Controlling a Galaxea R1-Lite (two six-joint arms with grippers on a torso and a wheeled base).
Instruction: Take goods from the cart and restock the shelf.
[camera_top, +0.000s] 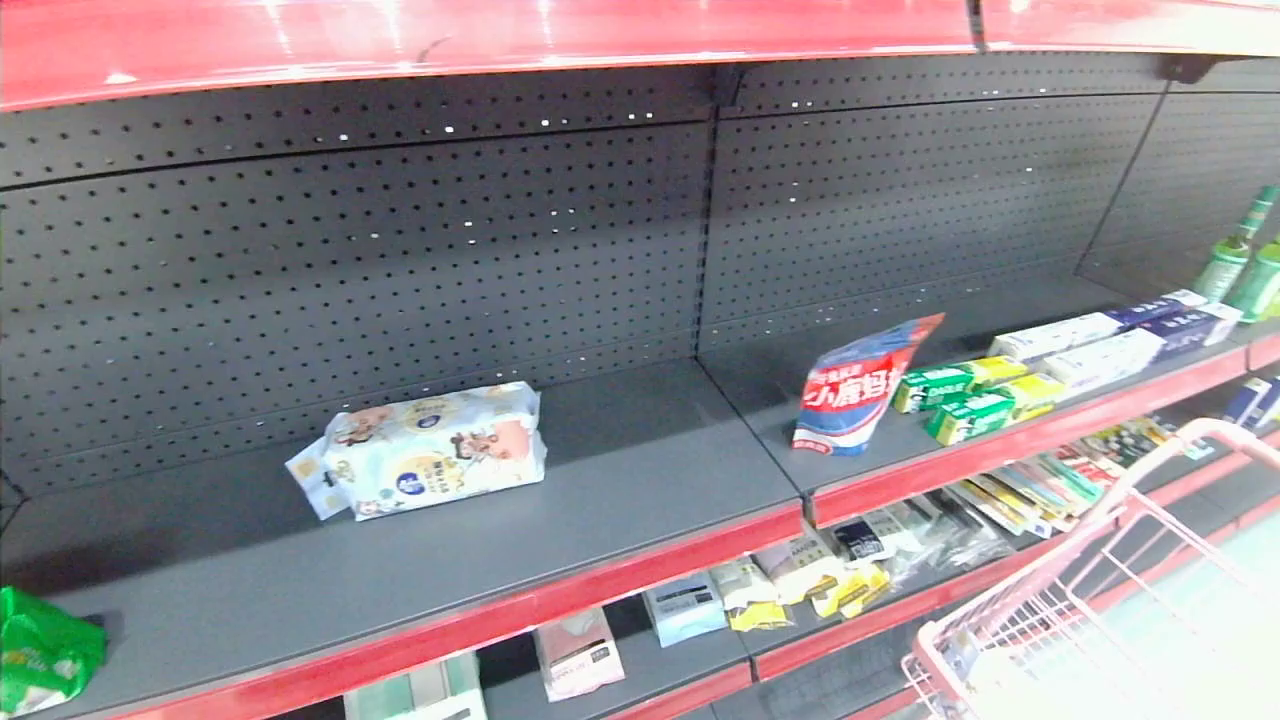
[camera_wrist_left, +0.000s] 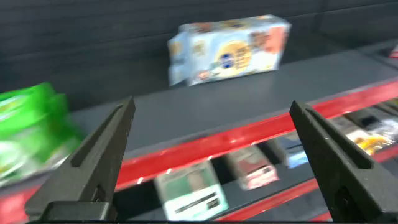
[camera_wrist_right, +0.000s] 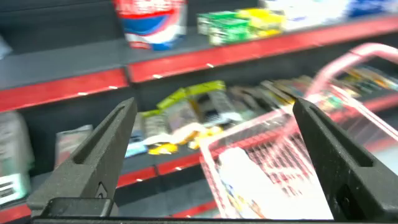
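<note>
"What do you see from the head view?"

"The dark grey shelf board with its red front lip (camera_top: 600, 500) has few goods on it. A soft pale wipes pack with cartoon print (camera_top: 425, 450) lies towards the back. In the next bay a red, white and blue pouch (camera_top: 860, 385) stands tilted, just beside some green and yellow cartons (camera_top: 965, 395). The pink wire cart (camera_top: 1100, 590) is low on the robot's right, in front of the lower shelves."

"And the left wrist view?"

"The left gripper (camera_wrist_left: 211, 106) hangs just out from the red lip, jaws spread wide with nothing between them. A crinkly green bag (camera_wrist_left: 31, 130) sits at the board's near edge. If that arm sweeps sideways at this height, I'd say a finger clips the lip or shoves the bag off."

"The right wrist view?"

"The right gripper (camera_wrist_right: 214, 104) gapes just as wide, also empty, over the cart's rim. A pale packet (camera_wrist_right: 249, 174) lies inside, too blurred for me to name. That's the one to fetch, I'd guess. Spread that far, a finger could snag the wire going down. The wrap looks slick, so a shallow pinch may slip and a hard one may crush it. Setting it down near the tilted pouch could topple that into the cartons."
</note>
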